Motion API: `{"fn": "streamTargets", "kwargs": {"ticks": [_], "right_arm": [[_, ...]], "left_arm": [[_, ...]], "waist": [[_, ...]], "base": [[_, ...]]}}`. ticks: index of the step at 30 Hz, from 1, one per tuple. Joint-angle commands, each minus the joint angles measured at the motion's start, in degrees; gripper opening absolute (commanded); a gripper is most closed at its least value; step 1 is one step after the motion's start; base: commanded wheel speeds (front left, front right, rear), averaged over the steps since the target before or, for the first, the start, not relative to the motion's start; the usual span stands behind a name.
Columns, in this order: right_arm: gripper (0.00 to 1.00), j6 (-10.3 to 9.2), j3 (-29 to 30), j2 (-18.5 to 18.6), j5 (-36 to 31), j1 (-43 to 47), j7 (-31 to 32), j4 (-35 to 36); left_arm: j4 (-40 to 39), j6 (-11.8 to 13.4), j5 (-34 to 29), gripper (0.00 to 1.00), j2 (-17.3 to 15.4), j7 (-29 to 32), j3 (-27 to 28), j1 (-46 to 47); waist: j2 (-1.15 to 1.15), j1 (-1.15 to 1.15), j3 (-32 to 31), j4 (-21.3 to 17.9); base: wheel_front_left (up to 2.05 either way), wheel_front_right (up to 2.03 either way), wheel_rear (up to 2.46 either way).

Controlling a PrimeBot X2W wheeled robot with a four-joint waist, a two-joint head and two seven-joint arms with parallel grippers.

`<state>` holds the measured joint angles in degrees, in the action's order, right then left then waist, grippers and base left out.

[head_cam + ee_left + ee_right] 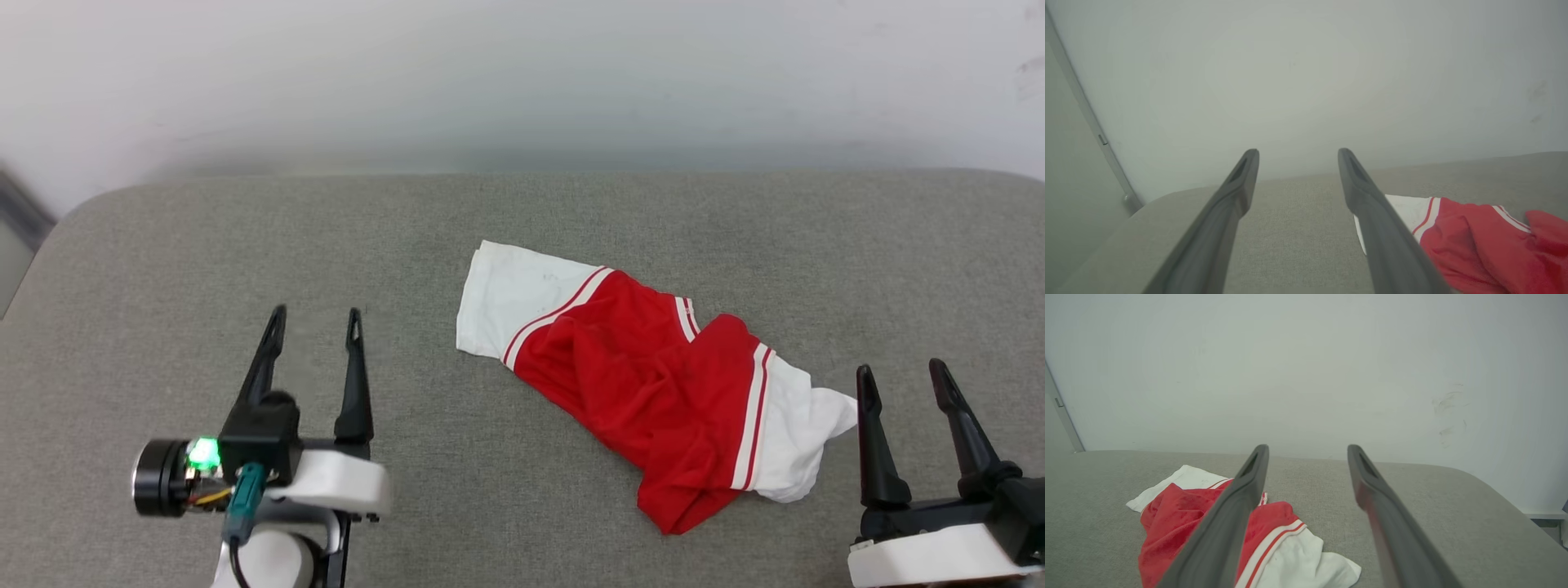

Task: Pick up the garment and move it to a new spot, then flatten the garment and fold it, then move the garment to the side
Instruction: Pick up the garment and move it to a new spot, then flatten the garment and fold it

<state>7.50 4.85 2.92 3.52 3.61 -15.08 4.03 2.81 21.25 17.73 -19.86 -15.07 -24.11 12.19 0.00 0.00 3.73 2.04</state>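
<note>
The crumpled red garment of soft fabric, with white sleeves and red-and-white striped trim, lay in a slanting heap a little right of the middle of the grey cloth-covered surface; no numerals showed. The left claw hovered well apart from it on the left, its two long dark fingers spread wide and holding nothing. The right claw, likewise spread and empty, stood just beside the white sleeve at the heap's lower right end. By my judgement the first step, the pick-up, had not yet begun. The next move would call for a claw to come down over a fold and close on enough cloth to lift it. The surface had rounded corners and ran back to a plain pale wall, faintly scuffed towards the right.
</note>
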Motion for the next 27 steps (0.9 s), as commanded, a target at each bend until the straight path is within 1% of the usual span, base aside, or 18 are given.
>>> {"fn": "streamTargets", "kwargs": {"ticks": [1,7,10,14,19,27], "right_arm": [[1.00,-0.02,-0.1,-0.1,0.1,0.8,-0.1,-0.1],[1.00,-0.02,-0.4,-0.1,1.5,1.8,-0.1,-0.9],[1.00,-0.02,-0.7,-0.1,2.3,2.5,-0.1,-1.4],[1.00,-0.02,-0.5,-0.1,3.1,3.2,-0.1,-2.0],[1.00,-0.02,-0.6,-0.1,4.0,3.9,-0.1,-2.8],[1.00,-0.02,-0.5,-0.1,4.7,4.9,-0.1,-3.1]], "left_arm": [[-0.6,-0.7,-0.7,1.00,0.7,-0.1,1.0,-1.5],[-0.5,-4.6,-4.4,1.00,3.9,-0.1,6.2,-8.0],[0.1,-5.9,-6.1,1.00,5.6,-0.1,8.6,-10.4],[0.8,-8.0,-8.3,1.00,7.8,-0.1,10.4,-12.2],[1.1,-9.9,-10.6,1.00,10.1,-0.1,12.6,-13.5],[0.9,-12.9,-12.7,1.00,12.4,-0.1,15.0,-15.2]], "waist": [[0.00,0.00,-0.4,0.1],[0.00,0.00,-1.5,0.2],[0.00,0.00,-2.0,0.0],[0.00,0.00,-2.6,0.1],[0.00,0.00,-2.9,0.1],[0.00,0.00,-3.2,0.2]], "base": [[0.00,0.00,0.00],[0.00,0.00,0.00],[0.00,0.00,0.00],[0.00,0.00,0.00],[0.00,0.00,0.00],[0.00,0.00,0.00]]}}
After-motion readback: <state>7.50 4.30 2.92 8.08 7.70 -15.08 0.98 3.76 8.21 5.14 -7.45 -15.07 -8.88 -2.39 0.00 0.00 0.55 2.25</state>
